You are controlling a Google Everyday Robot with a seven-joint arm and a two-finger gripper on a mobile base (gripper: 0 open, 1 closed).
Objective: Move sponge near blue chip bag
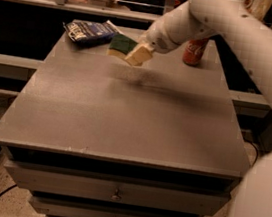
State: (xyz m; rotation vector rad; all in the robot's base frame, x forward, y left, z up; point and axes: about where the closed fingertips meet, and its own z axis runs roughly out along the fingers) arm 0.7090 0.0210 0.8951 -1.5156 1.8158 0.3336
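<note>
The gripper [132, 52] hangs over the far part of the table [123, 129], at about 12 o'clock on the table top. It is at the end of a big white arm [224, 22] that reaches in from 2 o'clock. Its 2 fingers are squeezed onto the sponge [119, 43], and 1 cream pad [140, 54] shows on the near side. The sponge is tipped, green side up. It looks to be in the air, because a soft shadow [140, 76] lies on the table under it.

The blue chip bag [88, 31] lies flat at 11 o'clock on the table. It is just beside the sponge, at the sponge's 9 o'clock. It is hard to tell if the 2 touch.

A red can [194, 50] stands at 1 o'clock on the table, well apart from the sponge.

The carrying step looks almost done, since the sponge is already close to the bag. The step left seems to be putting it down. That calls for a slow move straight down onto bare table next to the bag, not on top of it. Then the fingers need to open wide, and the gripper needs to lift up without bumping the bag or dragging the sponge away.
</note>
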